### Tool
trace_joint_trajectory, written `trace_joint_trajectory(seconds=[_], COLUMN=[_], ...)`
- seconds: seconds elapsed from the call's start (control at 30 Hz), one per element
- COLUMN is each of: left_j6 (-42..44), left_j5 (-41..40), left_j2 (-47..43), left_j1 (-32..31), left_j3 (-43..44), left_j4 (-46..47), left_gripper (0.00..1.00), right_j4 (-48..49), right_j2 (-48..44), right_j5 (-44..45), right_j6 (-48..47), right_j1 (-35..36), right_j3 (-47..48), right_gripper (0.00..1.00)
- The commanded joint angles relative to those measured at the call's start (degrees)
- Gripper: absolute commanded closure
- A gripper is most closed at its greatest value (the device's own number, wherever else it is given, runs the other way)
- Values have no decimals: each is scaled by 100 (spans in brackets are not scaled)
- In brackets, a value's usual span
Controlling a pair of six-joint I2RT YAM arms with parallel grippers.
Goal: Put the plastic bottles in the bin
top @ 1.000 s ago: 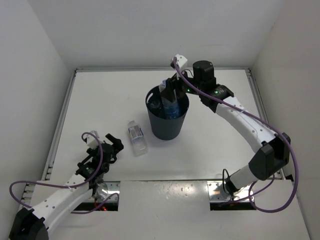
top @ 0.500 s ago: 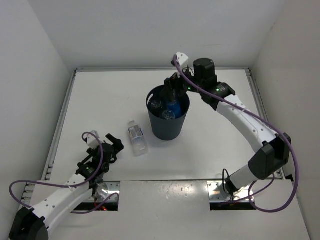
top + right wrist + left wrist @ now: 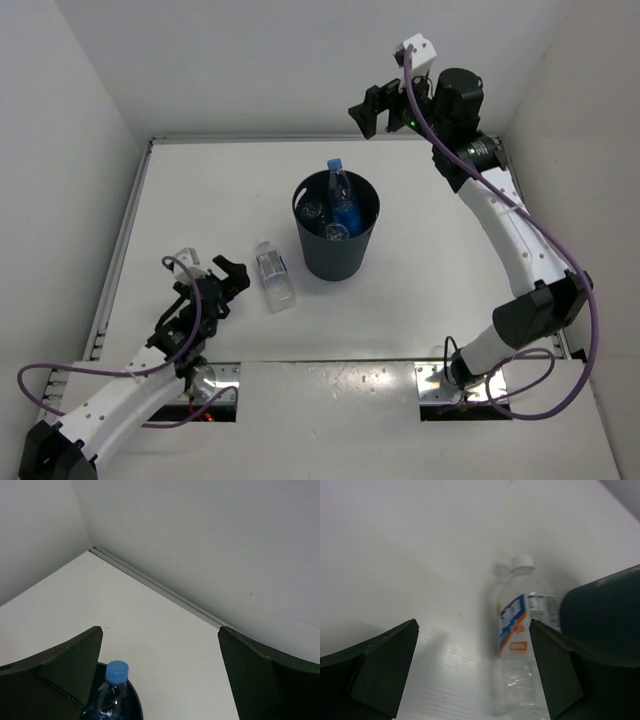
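The dark round bin (image 3: 336,250) stands mid-table and holds three plastic bottles. One with a blue cap and blue label (image 3: 341,200) stands upright, its neck above the rim; two others (image 3: 313,211) lie lower inside. A further bottle (image 3: 273,277) with a white cap and a blue, orange and white label lies on the table left of the bin. My right gripper (image 3: 376,108) hangs open and empty high above and behind the bin; its wrist view shows the blue-capped bottle (image 3: 112,692) below. My left gripper (image 3: 228,285) is open, low, facing the lying bottle (image 3: 519,630) and apart from it.
White walls enclose the table on three sides, with a metal rail (image 3: 300,139) along the far edge. The bin's wall (image 3: 602,610) fills the right of the left wrist view, just behind the lying bottle.
My right gripper opened and let the blue-labelled bottle drop into the bin, then rose and pulled back toward the far wall. The left gripper edged slightly toward the lying bottle.
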Motion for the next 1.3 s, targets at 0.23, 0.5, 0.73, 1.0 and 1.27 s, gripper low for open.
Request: trace_joint_trajectory(seconds=[0.23, 0.5, 0.73, 1.0, 1.27], left_j6=[727, 648, 533, 481, 481], left_j5=[934, 1084, 1250, 1655, 426], left_j2=[2267, 4334, 4967, 5557, 4943], left_j1=[-44, -96, -35, -35, 88], left_j3=[1539, 2639, 2797, 3086, 3543], left_j4=[1573, 1071, 940, 756, 97], left_gripper=[0, 0, 0, 4, 35], right_j4=[-134, -186, -239, -292, -292], right_j2=[97, -78, -79, 44, 97], right_j5=[94, -11, -126, -292, -345], right_j6=[289, 289, 289, 289, 342], right_j1=[-120, -375, -594, -648, -700], right_j3=[-175, -342, -448, -396, -395], right_gripper=[0, 0, 0, 0, 0])
